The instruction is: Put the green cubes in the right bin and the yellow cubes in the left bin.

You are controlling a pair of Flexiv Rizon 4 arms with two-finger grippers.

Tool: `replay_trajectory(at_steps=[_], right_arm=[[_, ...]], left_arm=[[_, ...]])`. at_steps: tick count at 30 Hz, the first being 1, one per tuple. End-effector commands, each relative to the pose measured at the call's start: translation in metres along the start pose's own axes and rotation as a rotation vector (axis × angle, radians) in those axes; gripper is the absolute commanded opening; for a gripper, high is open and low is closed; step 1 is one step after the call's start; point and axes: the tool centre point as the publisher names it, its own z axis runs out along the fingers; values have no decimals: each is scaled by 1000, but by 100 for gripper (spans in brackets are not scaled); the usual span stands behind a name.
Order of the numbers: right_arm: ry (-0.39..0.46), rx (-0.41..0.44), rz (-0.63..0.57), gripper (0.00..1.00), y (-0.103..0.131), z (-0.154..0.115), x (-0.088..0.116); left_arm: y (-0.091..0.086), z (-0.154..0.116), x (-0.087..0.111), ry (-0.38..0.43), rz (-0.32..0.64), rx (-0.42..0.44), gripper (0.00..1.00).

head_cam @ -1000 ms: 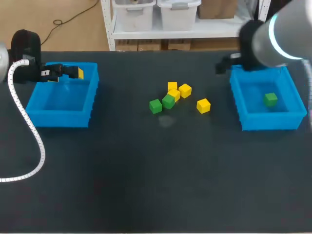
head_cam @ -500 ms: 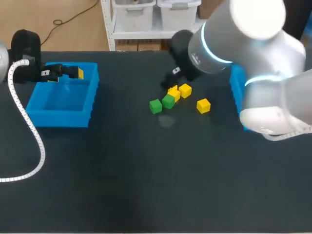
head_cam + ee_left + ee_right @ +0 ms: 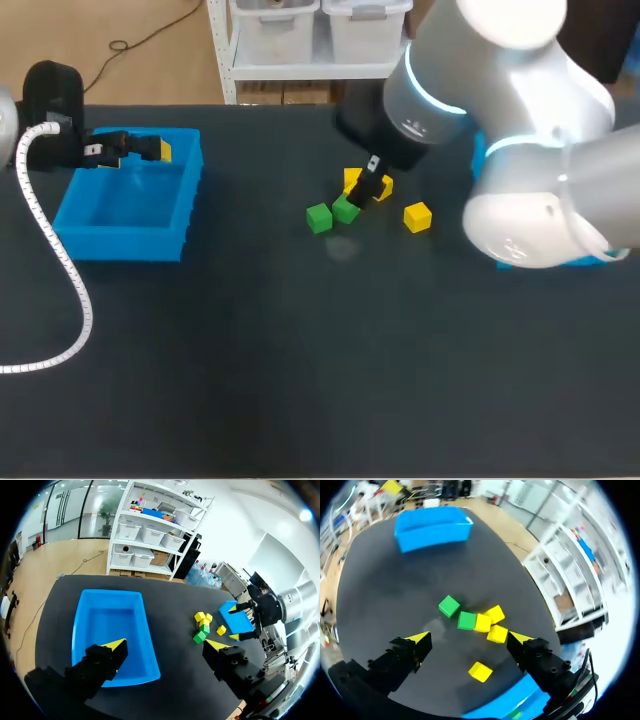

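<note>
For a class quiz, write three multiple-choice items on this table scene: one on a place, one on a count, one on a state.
1. Over the table, the right hand hangs above: A a bare corner; B the loose cubes; C its front edge.
2. How many yellow cubes lie on it? A two; B six; C four.
3. The left hand is: A open and empty; B shut on one cube; C shut on two.
B: the right wrist view looks down on them. C: four show there. A: the left wrist view shows it spread wide, nothing held.
</note>
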Motion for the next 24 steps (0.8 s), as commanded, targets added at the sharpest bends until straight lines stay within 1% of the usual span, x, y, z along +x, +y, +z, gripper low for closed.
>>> replay_trajectory(at_steps=[1, 3, 6, 11, 19, 24], right_arm=[[641, -293, -1198, 100, -7, 14, -16], [679, -287, -1260, 100, -7, 21, -19], [723, -307, -1333, 100, -3, 34, -20], [756, -350, -1392, 100, 3, 55, -21], [729, -430, -1399, 100, 5, 66, -34], [701, -473, -1388, 100, 9, 69, -31]], left_arm=[[2, 0, 2, -7, 2, 11, 100], [2, 0, 2, -7, 2, 11, 100], [2, 0, 2, -7, 2, 11, 100], [2, 0, 2, -7, 2, 11, 100], [2, 0, 2, -7, 2, 11, 100], [2, 0, 2, -7, 2, 11, 100]])
